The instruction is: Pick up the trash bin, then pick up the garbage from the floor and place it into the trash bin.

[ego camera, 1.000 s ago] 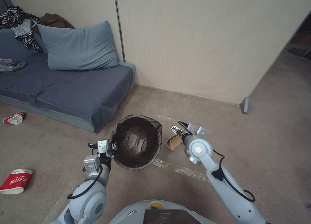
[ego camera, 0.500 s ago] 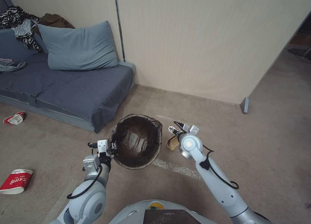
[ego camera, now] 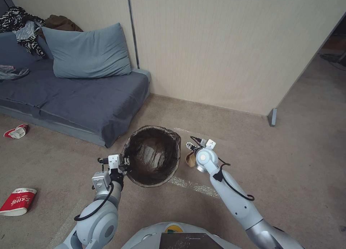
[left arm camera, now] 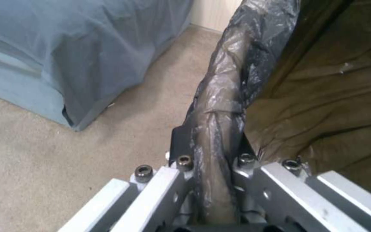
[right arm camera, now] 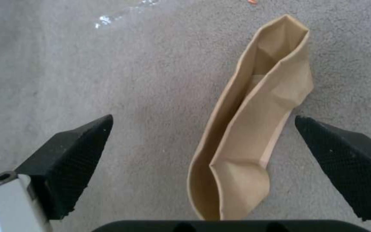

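Observation:
The trash bin (ego camera: 152,156), lined with a dark bag, hangs just above the carpet in the middle of the head view. My left gripper (ego camera: 124,165) is shut on its near-left rim (left arm camera: 220,129), one finger outside and one inside the liner. To the right of the bin a flattened tan paper bag (ego camera: 189,159) lies on the floor. My right gripper (ego camera: 191,150) hovers over this garbage, open, with the paper bag (right arm camera: 250,129) between its two black fingers (right arm camera: 71,154) and not touching them.
A grey sofa (ego camera: 83,97) with a blue pillow (ego camera: 88,52) stands at the left. Red-and-white cups lie on the carpet at far left (ego camera: 17,201) and by the sofa base (ego camera: 16,131). A wall panel (ego camera: 230,43) runs behind, with a passage at right.
My right arm has reached forward and down toward the tan paper bag, moving slightly left. The left gripper and bin have barely shifted.

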Available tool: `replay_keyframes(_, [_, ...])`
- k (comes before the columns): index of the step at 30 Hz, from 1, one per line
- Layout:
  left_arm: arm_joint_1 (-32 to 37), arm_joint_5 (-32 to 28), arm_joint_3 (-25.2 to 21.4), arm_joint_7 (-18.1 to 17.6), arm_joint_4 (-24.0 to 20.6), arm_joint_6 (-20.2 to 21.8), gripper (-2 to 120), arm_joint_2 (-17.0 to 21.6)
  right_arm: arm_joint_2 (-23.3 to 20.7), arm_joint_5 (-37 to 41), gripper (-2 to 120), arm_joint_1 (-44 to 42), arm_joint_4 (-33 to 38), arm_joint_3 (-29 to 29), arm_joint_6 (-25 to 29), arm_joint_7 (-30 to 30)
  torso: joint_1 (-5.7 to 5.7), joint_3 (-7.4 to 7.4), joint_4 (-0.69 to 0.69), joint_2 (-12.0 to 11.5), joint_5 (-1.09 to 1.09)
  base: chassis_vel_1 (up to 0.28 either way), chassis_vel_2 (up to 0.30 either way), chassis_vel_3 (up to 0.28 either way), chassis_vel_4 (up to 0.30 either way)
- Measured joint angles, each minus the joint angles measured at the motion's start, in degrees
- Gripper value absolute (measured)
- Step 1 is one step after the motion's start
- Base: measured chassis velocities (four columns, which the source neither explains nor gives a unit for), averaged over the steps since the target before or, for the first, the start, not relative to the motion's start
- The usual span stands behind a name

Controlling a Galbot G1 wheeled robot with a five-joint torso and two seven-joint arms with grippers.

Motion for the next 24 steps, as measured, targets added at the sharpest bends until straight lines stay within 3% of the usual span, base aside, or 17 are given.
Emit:
replay_keyframes(9, [0.1, -0.1, 0.1, 0.0, -0.3, 0.0, 0, 0.3, 2.3, -1.4, 100, 4.8, -7.0, -1.2, 0.0, -0.1, 0.00, 0.00, 0.01, 0.0, 0.00, 0.000, 0.000, 0.000, 0.000])
replay_keyframes(24, [0.2, -0.1, 0.1, 0.0, -0.4, -0.2, 0, 0.2, 3.5, -3.3, 100, 6.7, -11.6, -1.2, 0.0, 0.3, 0.00, 0.00, 0.00, 0.0, 0.00, 0.000, 0.000, 0.000, 0.000])
